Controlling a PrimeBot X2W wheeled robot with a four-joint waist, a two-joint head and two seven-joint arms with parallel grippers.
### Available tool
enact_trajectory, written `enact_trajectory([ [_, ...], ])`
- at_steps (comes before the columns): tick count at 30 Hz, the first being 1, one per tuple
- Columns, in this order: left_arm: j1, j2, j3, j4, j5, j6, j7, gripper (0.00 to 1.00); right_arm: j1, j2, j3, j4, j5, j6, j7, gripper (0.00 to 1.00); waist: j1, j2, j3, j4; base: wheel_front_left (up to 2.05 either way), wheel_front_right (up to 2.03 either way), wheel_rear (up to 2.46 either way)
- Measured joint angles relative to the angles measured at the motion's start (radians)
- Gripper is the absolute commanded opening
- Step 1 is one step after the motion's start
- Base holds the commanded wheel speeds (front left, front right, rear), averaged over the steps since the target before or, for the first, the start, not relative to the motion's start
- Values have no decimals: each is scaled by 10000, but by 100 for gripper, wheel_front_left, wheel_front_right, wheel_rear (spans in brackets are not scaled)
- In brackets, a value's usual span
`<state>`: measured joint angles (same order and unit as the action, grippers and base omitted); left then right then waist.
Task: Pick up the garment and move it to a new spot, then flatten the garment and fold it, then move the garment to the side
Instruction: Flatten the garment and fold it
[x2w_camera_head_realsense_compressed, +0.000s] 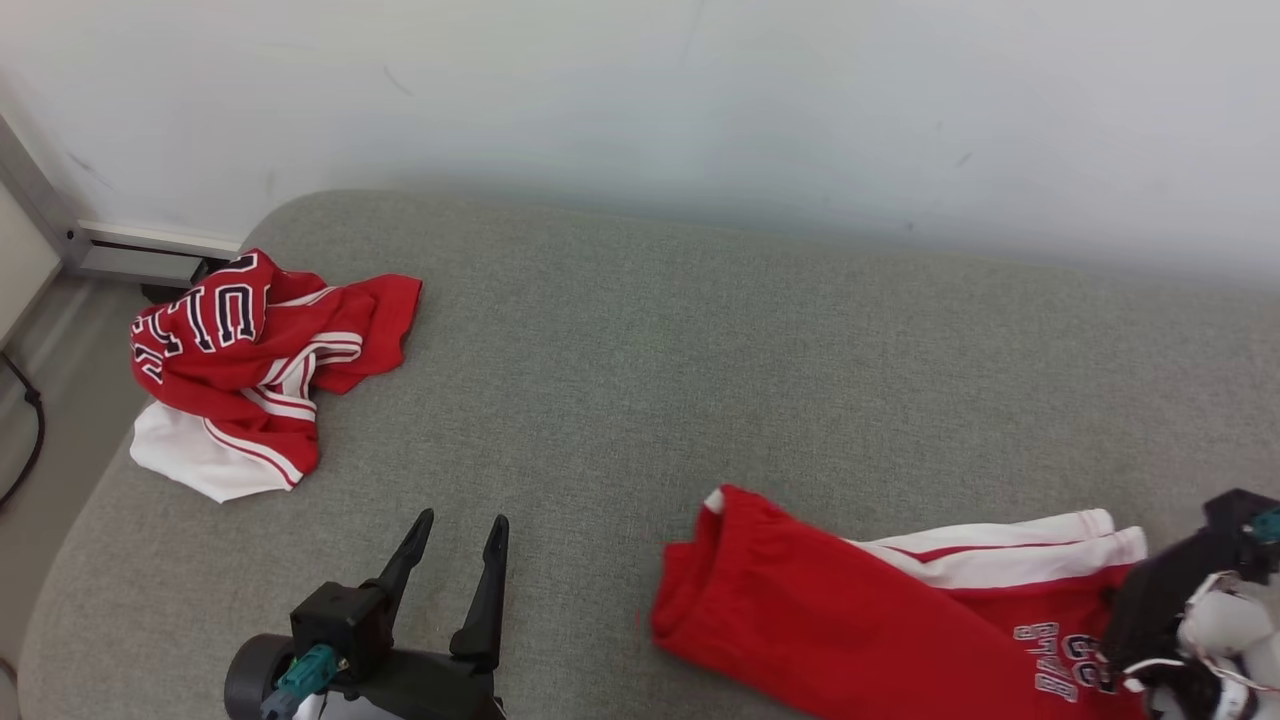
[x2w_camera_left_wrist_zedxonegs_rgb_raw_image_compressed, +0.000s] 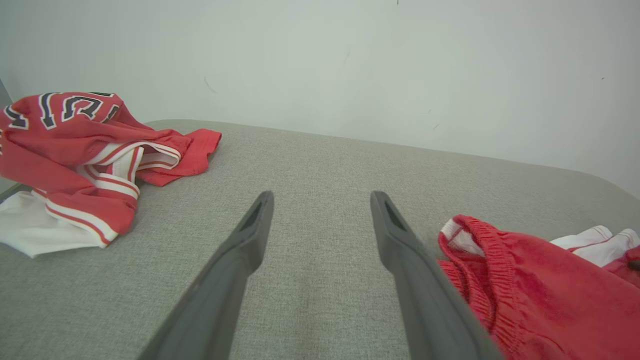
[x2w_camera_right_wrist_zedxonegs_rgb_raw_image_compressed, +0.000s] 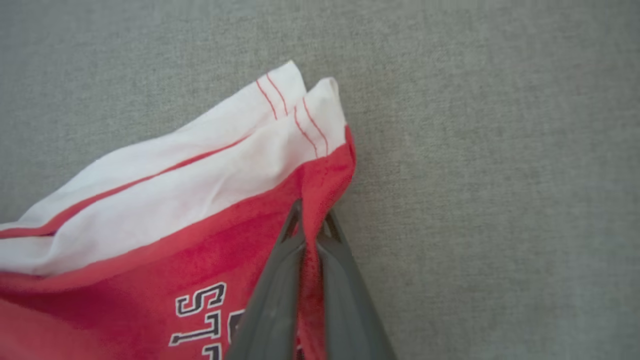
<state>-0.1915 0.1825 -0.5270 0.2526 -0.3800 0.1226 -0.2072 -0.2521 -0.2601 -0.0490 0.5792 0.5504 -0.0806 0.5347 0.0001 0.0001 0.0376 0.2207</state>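
Red shorts (x2w_camera_right_wrist_zedxonegs_rgb_raw_image_compressed: 200, 250) pinched in right fingers (x2w_camera_right_wrist_zedxonegs_rgb_raw_image_compressed: 277, 295), left fingers (x2w_camera_left_wrist_zedxonegs_rgb_raw_image_compressed: 240, 255) spread apart, grey cushion (x2w_camera_head_realsense_compressed: 640, 350)

Your red-and-white garment (x2w_camera_right_wrist_zedxonegs_rgb_raw_image_compressed: 150, 200) is soft, matt cloth. The grey surface (x2w_camera_head_realsense_compressed: 640, 380) is coarse weave; the dark claw fingers (x2w_camera_left_wrist_zedxonegs_rgb_raw_image_compressed: 240, 260) look matt plastic.

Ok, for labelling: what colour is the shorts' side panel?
Side panel: white with thin red lines; clearest in right wrist view.

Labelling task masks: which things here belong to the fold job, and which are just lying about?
In the job: red shorts, edge pinched by the right tool; grey cushion under them.
Lying about: crumpled red jersey, far left; left tool, open, holding nothing.
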Motion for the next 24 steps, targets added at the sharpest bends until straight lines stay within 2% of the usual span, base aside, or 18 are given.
enact_trajectory([
  [3, 1, 0, -6, 2, 0, 0, 2, 100, 71, -263, -238, 25, 23, -63, -73, 0, 0, 0, -33, -4, 0, 0, 0],
  [9, 24, 6, -17, -13, -2, 0, 15, 100, 655, -1469, -1108, 58, -119, -263, -387, 0, -1, 0, -96, -37, 0, 0, 0],
  [12, 35, 13, -13, -59, -2, 0, 15, 100, 899, -1764, -1354, -198, -368, -353, -614, 0, -2, 0, -56, -68, 0, 0, 0],
  [18, 54, 13, 12, -88, -6, 0, 13, 100, 781, -1647, -1137, -1055, -650, -376, -784, 0, -2, 0, 48, -207, 0, 0, 0],
  [24, 43, -67, -10, -65, -8, 0, 15, 100, 488, -554, -153, -1981, -635, -303, -577, 0, -2, 0, 33, -377, 0, 0, 0],
])
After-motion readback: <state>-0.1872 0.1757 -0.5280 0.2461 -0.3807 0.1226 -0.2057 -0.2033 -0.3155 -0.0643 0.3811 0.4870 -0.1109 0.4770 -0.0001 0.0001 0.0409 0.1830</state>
